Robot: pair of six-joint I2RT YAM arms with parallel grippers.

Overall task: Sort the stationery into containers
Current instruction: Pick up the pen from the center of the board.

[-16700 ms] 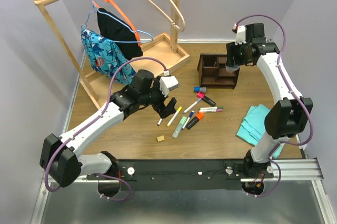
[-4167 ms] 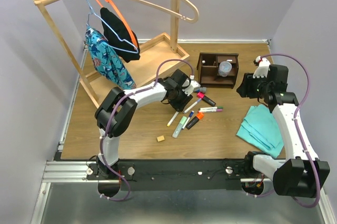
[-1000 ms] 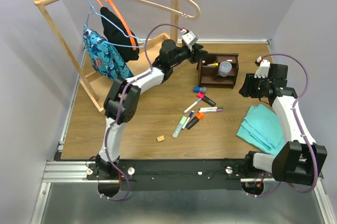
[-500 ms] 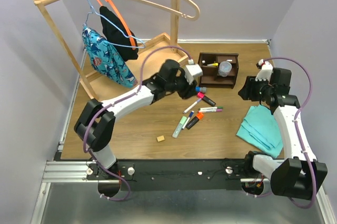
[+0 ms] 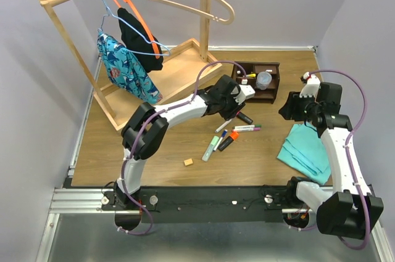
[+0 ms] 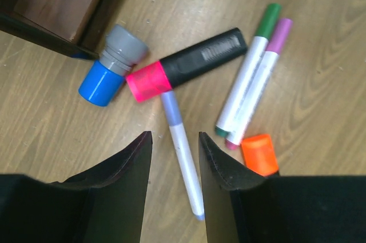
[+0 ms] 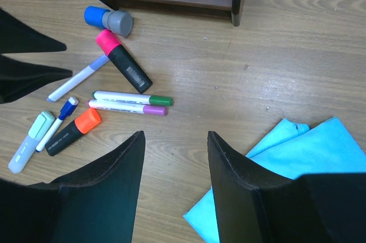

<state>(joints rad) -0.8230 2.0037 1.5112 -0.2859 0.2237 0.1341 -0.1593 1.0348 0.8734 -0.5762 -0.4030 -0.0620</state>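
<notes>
My left gripper [image 6: 174, 140] hangs open just above the stationery on the table, its jaws either side of a white pen with a lilac cap [image 6: 182, 157] without touching it. Around the pen lie a pink-capped black highlighter [image 6: 189, 66], a blue-and-grey piece [image 6: 111, 66], green-capped [image 6: 251, 77] and purple-capped [image 6: 264, 86] markers and an orange cap [image 6: 259, 153]. The dark wooden organizer [image 5: 256, 92] with the grey cup [image 5: 264, 79] inside stands just behind. My right gripper [image 7: 175, 140] is open and empty over bare wood to the right of the pile. A tan eraser [image 5: 188, 162] lies apart.
A folded teal cloth [image 5: 308, 148] lies under the right arm. The clothes rack with its pale tray [image 5: 179, 71] and hanging garments [image 5: 126, 68] fills the back left. A pale green highlighter [image 7: 28, 140] and a blue-capped pen [image 7: 57, 122] sit at the pile's near end.
My left gripper has come away from the organizer's top and dropped forward onto the pile of pens. The right arm has hardly moved.
</notes>
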